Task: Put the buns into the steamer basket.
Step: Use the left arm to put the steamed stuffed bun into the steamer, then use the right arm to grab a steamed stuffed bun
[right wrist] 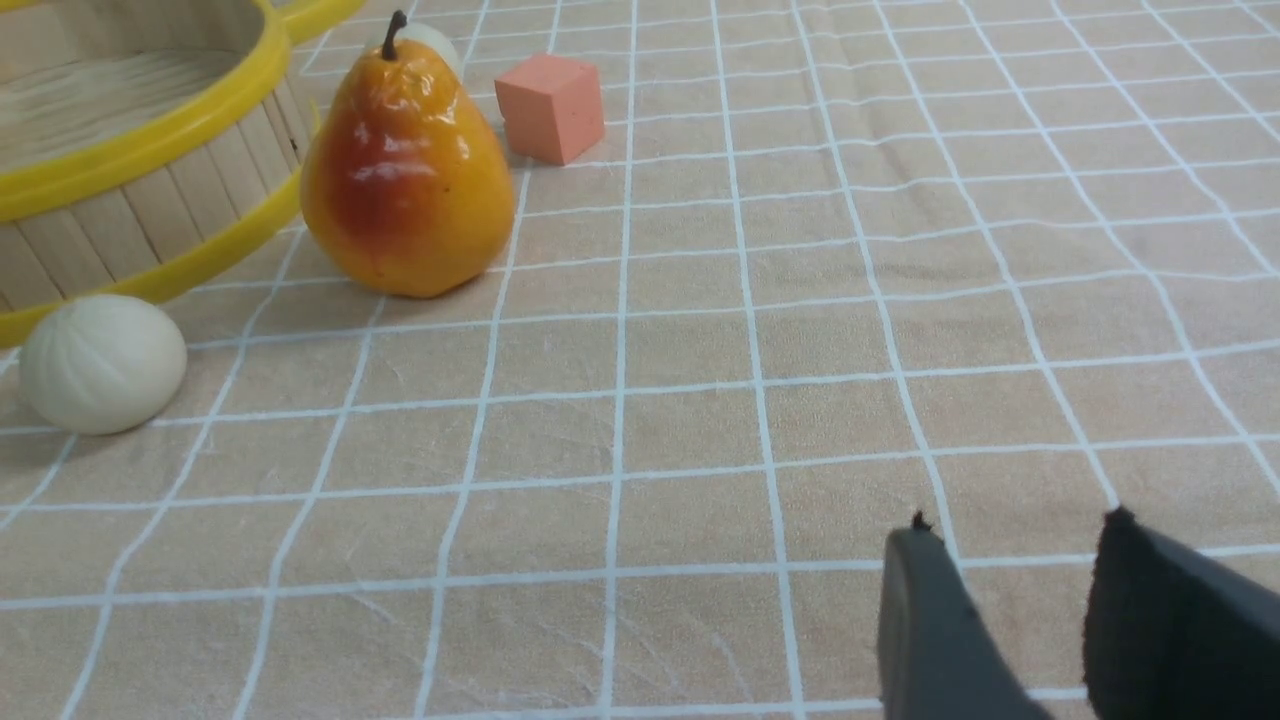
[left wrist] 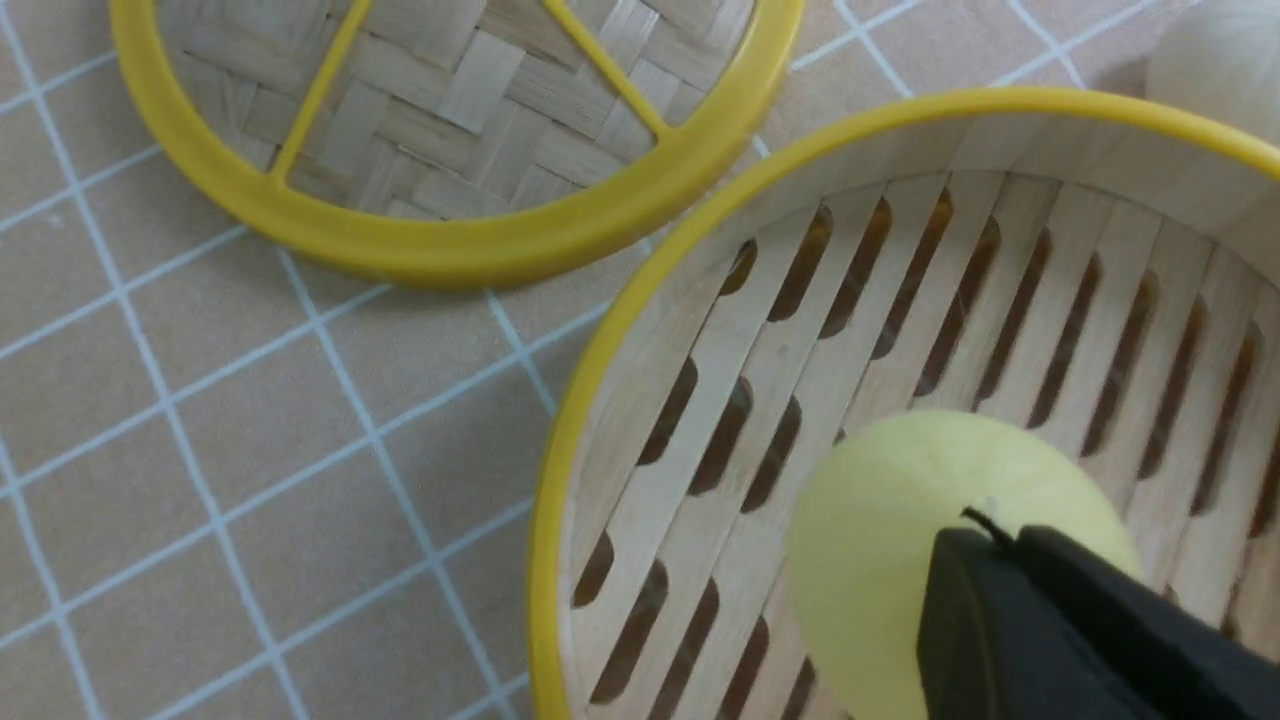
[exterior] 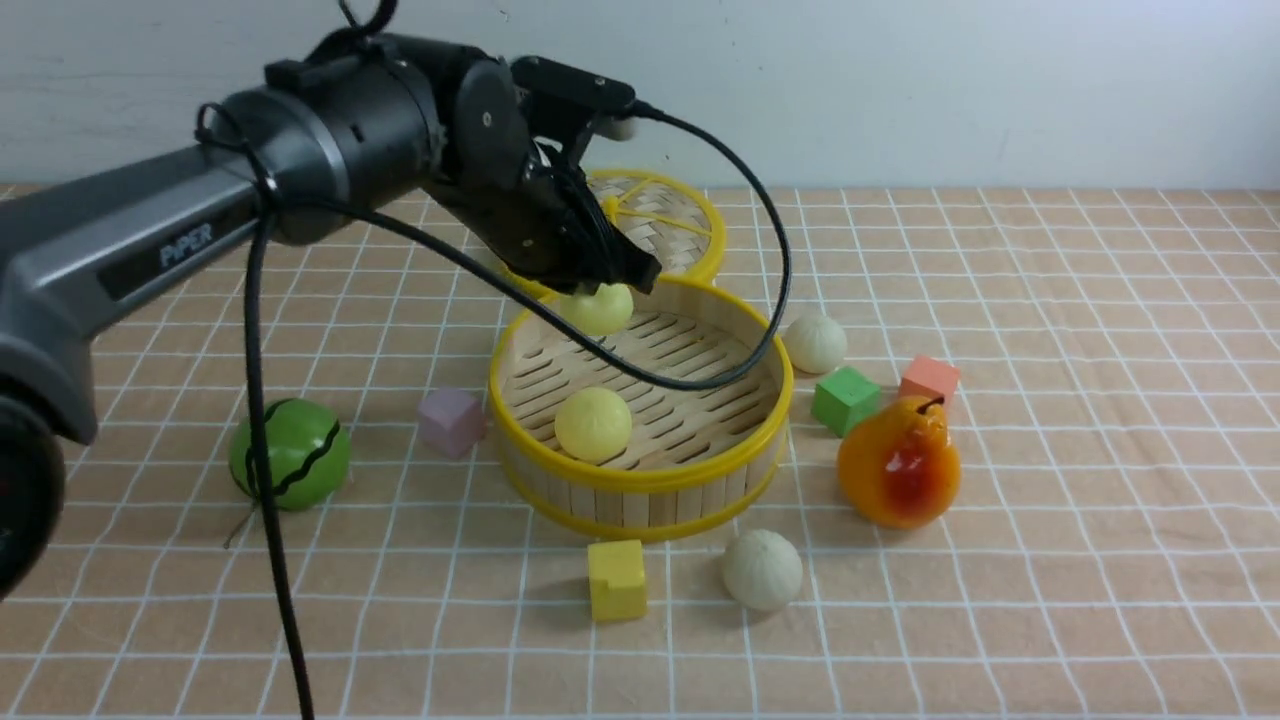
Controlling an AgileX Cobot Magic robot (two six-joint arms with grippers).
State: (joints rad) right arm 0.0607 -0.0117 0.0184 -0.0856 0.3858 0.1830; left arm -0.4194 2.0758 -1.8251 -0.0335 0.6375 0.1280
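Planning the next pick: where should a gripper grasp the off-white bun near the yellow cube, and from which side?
Probably from above, pinching the off-white bun across its widest middle: it is round, its top is clear, and the yellow cube stands apart.

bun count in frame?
4 buns. Pale yellow bun on the steamer basket floor; pale yellow bun at its far side, at the left gripper tip; off-white bun right of the basket; off-white bun in front. None seem hidden.
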